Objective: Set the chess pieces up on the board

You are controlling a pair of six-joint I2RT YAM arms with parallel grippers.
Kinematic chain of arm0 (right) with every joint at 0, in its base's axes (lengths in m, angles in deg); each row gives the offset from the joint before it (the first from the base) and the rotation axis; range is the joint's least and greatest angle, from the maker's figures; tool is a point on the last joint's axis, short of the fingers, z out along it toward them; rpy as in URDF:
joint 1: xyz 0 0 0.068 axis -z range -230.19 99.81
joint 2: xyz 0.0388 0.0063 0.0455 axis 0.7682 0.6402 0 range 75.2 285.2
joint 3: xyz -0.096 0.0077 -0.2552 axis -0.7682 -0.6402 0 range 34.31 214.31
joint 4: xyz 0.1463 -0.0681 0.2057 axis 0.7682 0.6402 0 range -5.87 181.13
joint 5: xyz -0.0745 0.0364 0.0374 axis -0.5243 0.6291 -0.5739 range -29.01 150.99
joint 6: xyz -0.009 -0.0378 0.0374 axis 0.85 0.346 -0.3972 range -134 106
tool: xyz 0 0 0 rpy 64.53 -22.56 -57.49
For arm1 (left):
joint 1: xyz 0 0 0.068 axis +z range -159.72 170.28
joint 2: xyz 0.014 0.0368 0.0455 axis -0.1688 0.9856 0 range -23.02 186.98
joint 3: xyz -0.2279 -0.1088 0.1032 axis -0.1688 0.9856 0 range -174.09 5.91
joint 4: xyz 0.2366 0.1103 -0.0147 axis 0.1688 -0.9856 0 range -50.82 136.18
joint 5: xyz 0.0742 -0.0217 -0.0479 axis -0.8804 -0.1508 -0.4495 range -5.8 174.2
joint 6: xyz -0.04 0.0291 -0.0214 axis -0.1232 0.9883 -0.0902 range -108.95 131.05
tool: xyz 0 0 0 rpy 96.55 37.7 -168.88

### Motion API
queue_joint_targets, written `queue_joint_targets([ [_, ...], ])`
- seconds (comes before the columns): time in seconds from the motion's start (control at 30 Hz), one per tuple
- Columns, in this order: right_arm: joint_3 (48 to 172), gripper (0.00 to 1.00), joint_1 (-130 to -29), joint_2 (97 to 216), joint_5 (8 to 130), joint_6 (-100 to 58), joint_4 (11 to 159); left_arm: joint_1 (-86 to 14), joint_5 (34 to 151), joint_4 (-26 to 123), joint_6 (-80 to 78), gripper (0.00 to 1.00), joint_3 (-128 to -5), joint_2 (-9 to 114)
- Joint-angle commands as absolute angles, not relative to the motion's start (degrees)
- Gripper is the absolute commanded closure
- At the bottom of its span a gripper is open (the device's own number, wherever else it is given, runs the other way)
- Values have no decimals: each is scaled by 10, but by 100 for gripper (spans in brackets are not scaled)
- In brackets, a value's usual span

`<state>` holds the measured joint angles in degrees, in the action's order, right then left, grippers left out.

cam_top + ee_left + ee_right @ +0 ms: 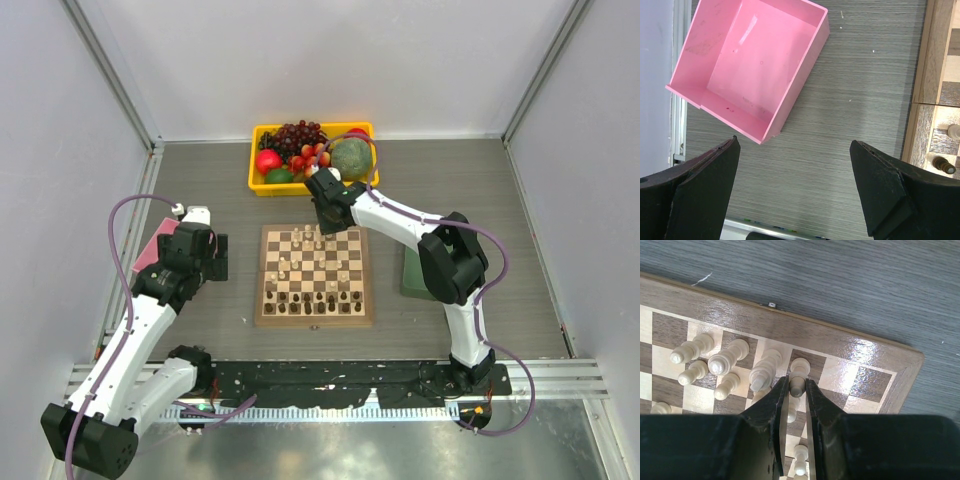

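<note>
At the far edge of the board [268,318], the right arm reaches forward, the right tool [797,386] clamped on a cream-white chess piece [799,369]. Other turned wooden chess pieces [727,360] crowd just left of it. The left tool [795,145] hovers over the grey wood-grain table [860,75], jaws spread wide, between a glossy pink tray [755,65] and the board.

From above and behind the arm bases, my top camera looks down over the whole desk [480,200]. My left wrist camera faces down, close over the pink tray [755,65] and the board [935,60] edge. The right wrist camera sits closer still, on the board's far edge.
</note>
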<state>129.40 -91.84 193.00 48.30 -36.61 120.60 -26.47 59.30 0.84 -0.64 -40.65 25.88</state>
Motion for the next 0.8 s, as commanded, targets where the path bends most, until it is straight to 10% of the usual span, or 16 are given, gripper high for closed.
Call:
queue_joint_targets([
  [0.0, 1298, 77, -918, 1928, 487, -359, 1193, -262, 585, 9, -4, 0, -417, 259],
  [0.77, 1252, 52, -918, 1785, 453, -340, 1179, -262, 587, 7, -4, 1, -417, 259],
])
